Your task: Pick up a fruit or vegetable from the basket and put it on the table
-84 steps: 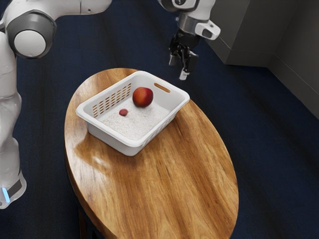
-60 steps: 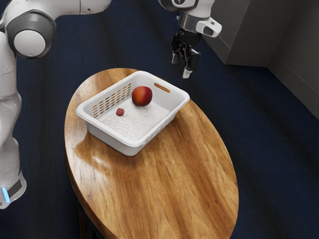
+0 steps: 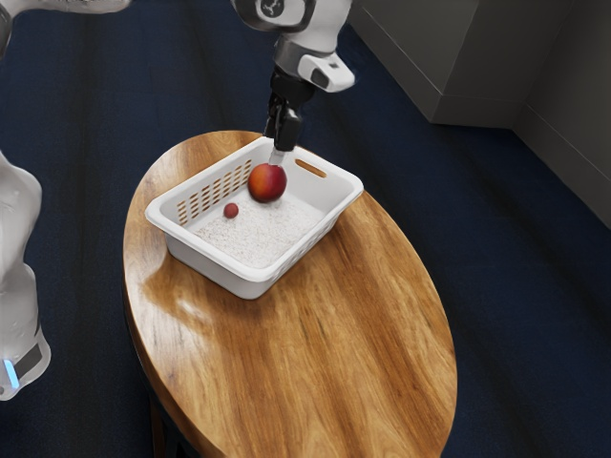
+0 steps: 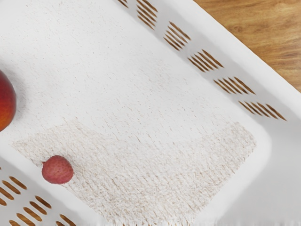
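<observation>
Over the basket's far part in the exterior view hangs my gripper, its lower end overlapping the upper edge of the large red-orange fruit. Whether they touch, I cannot tell. A small reddish fruit lies on the basket floor, toward the exterior view's left of the large one. The white basket stands upright on the table. In the wrist view the small fruit lies near a slotted wall of the basket, and part of the large fruit appears at the picture's edge.
The oval wooden table extends from the basket toward the exterior view's lower right. Raised basket walls surround both fruits, with a handle slot in the far wall. Beyond the table are a dark blue floor and a grey wall.
My hand has moved from beyond the basket toward the exterior view's left, to above the large fruit. Both fruits have shifted slightly toward that view's left. The basket has stayed in place.
</observation>
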